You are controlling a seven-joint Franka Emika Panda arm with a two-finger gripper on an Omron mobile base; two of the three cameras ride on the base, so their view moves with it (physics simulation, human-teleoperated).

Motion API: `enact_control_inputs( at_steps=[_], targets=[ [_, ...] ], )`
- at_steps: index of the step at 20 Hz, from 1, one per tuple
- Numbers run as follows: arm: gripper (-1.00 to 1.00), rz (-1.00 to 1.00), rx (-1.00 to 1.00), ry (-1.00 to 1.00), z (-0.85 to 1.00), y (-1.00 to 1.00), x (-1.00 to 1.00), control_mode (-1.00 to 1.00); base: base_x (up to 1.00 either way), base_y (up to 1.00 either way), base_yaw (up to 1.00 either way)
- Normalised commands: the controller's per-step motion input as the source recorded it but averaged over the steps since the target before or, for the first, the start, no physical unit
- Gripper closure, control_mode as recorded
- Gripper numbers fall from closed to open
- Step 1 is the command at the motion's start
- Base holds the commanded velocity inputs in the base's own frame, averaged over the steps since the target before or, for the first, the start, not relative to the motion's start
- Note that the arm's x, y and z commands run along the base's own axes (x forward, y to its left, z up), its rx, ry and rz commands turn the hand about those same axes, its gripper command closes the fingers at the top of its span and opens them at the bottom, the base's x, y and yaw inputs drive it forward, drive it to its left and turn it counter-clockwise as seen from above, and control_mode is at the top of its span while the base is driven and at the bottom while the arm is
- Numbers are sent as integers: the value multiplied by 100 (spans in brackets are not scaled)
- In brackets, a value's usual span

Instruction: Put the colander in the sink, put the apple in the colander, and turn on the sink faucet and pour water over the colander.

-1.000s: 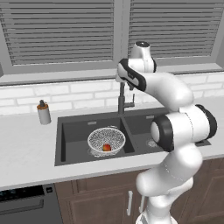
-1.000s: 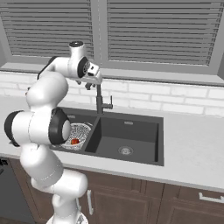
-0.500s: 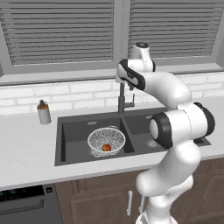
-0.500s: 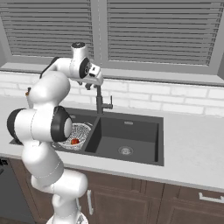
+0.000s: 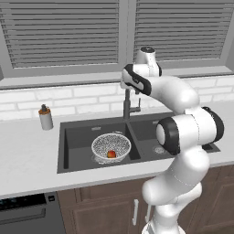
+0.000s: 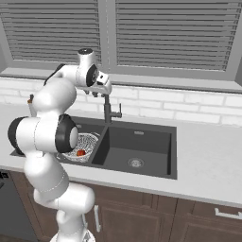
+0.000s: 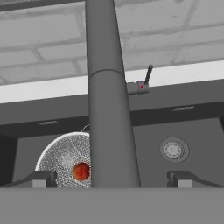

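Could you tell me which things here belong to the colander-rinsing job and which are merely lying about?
Part of the job:
- colander, in the sink's left basin
- apple, inside the colander
- sink
- faucet, no water running yet
- gripper, open, up by the faucet

Just lying about:
- soap dispenser on the counter
- window blinds
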Motion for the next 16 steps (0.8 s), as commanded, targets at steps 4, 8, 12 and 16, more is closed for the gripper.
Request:
enact_control_inputs(
  at_steps=[4, 8, 12, 16],
  targets=[
    [-100, 0, 0, 0, -14, 2, 0, -100, 0, 0, 0],
    [-100, 0, 0, 0, -15, 9, 0, -100, 0, 0, 0],
    [-100, 0, 0, 0, -33, 20, 0, -100, 0, 0, 0],
    [-100, 0, 0, 3, -42, 17, 0, -100, 0, 0, 0]
  ],
)
